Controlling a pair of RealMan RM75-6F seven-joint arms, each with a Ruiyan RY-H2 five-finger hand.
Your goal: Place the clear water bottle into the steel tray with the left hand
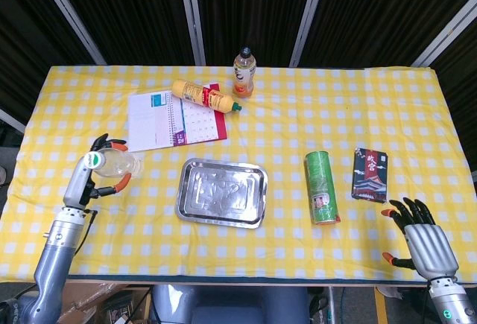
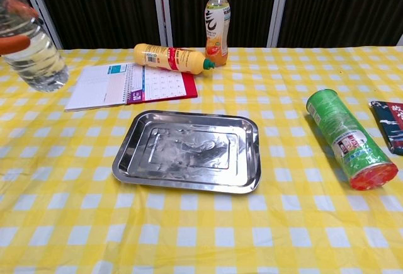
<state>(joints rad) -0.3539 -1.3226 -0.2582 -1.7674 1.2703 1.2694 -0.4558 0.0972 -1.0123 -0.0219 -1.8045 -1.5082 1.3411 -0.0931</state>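
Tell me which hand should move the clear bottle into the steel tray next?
Left. The left hand already holds the clear water bottle beside the steel tray; the right hand is far off, empty.

A table (image 1: pixel 298 264) under a yellow-and-white checked cloth (image 2: pixel 208 236); dark panels (image 1: pixel 246 4) with pale metal posts (image 1: pixel 308 11) stand behind.

I count three bottles: a clear water bottle (image 1: pixel 119 164) on the left, a yellow bottle (image 1: pixel 206 97) lying down far back, and an orange drink bottle (image 1: pixel 244 73) standing. There is one steel tray (image 1: pixel 221 192), one notebook (image 1: pixel 176 118), one green can (image 1: pixel 322 187) and one dark packet (image 1: pixel 370 174).
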